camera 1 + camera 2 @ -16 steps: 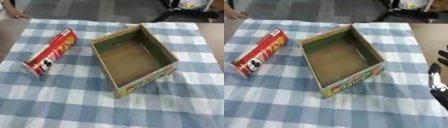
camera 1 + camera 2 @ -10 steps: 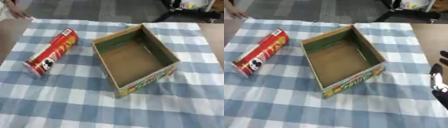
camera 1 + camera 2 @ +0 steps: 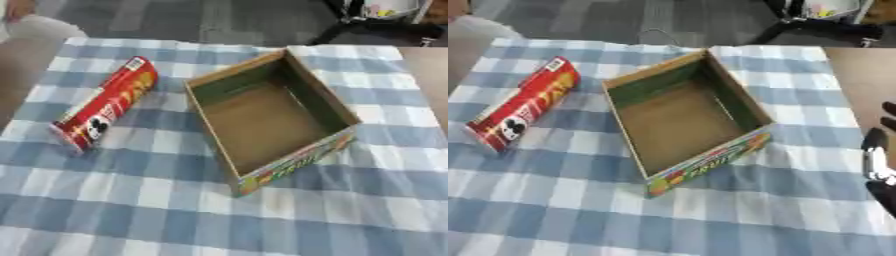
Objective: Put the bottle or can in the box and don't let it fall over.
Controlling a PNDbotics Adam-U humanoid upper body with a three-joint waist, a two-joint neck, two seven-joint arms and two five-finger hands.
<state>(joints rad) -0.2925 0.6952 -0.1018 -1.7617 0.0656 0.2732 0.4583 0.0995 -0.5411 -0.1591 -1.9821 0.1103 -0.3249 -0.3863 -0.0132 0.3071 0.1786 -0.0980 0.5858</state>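
Right hand (image 3: 877,160) shows only at the right edge, its fingers' state unclear. Far to its left, beyond the empty box (image 3: 271,117), the can (image 3: 107,110) lies flat on the cloth (image 3: 131,200): probably light, stiff, slick; best gripped mid-body.

Glossy red can (image 3: 105,105), matt cardboard box (image 3: 334,105), checked cloth (image 3: 131,205)

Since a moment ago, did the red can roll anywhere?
No. The red can lies on its side left of the box, across the same checks of the cloth. The small shift in the pictures is the camera's.
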